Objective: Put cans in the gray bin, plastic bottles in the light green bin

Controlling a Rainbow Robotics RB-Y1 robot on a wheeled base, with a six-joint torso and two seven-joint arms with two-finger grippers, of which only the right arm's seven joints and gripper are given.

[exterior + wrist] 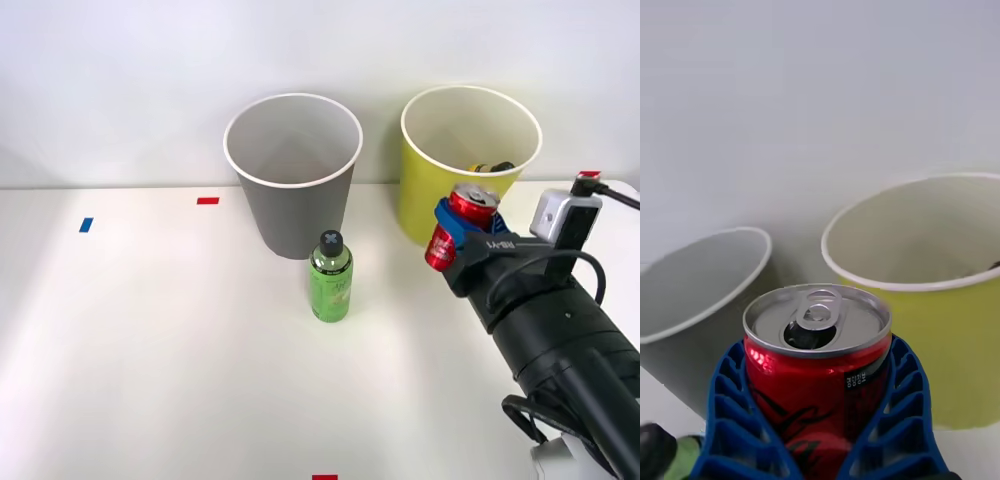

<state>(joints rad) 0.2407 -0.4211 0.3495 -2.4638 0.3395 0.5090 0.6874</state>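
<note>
Red soda can (pixel 461 226), opened at the tab, silver top visible: held clear of the desk (pixel 150 350), tilted slightly, directly in front of the light green bin (pixel 468 160) on the robot's right side. Clamped on both sides by the blue ribbed fingers (pixel 730 405) of the right gripper (pixel 452 232); top of can (pixel 817 321) projecting above the finger tips. Not over either bin opening.

Light green bin: upright at the rear of the desk, white rim, pale interior, with a small dark and yellow item (pixel 492 166) lying inside against the far wall; identity not discernible.

Gray bin (pixel 292 170): upright, just beside the light green bin on its left, not touching it.

Green plastic bottle (pixel 330 277): upright on the desk, black cap on, just in front of the gray bin, well apart from the can.

Blue (pixel 86 225) and red (pixel 207 200) tape marks on the desk at left; another red mark (pixel 325 477) at the near edge.
</note>
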